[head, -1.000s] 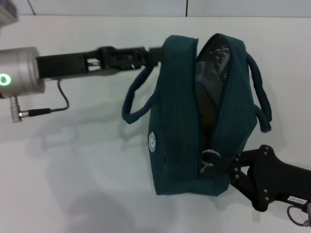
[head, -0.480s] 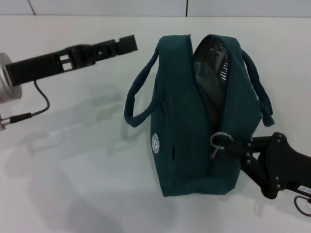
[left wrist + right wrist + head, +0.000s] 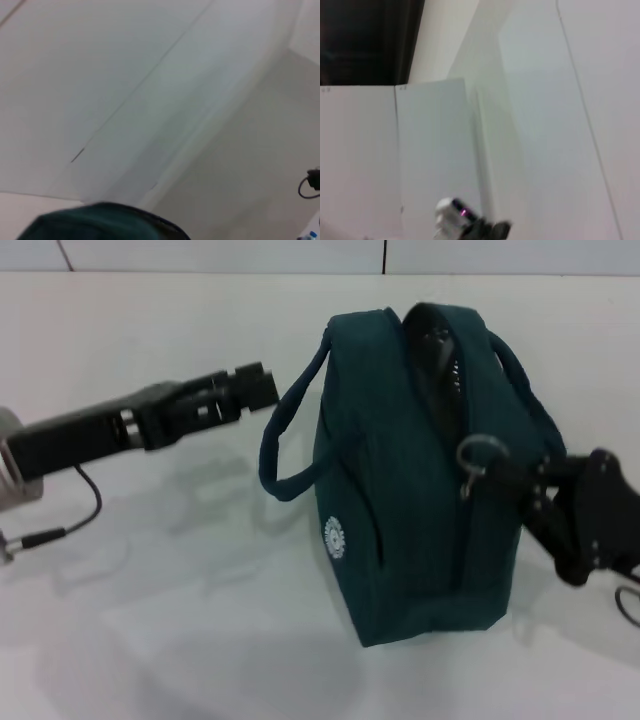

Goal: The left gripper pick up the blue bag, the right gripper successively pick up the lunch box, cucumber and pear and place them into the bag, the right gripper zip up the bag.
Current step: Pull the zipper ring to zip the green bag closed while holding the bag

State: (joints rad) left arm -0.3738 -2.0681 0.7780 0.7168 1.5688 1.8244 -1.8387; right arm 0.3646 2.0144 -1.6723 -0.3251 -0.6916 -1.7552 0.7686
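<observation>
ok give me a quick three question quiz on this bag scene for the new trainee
1. True or false: the left gripper is holding the bag's handle.
2. Which gripper is at the ring zip pull? A) left B) right C) neither
3. Fill in: the part of the blue bag that is not zipped lies at its ____ end, far from the robot.

Key:
1. False. It sits beside the bag, clear of the handle.
2. B. The right gripper is at the ring on the bag's top.
3. Far. A dark gap shows beyond the ring; the zip looks shut on the near side.
</observation>
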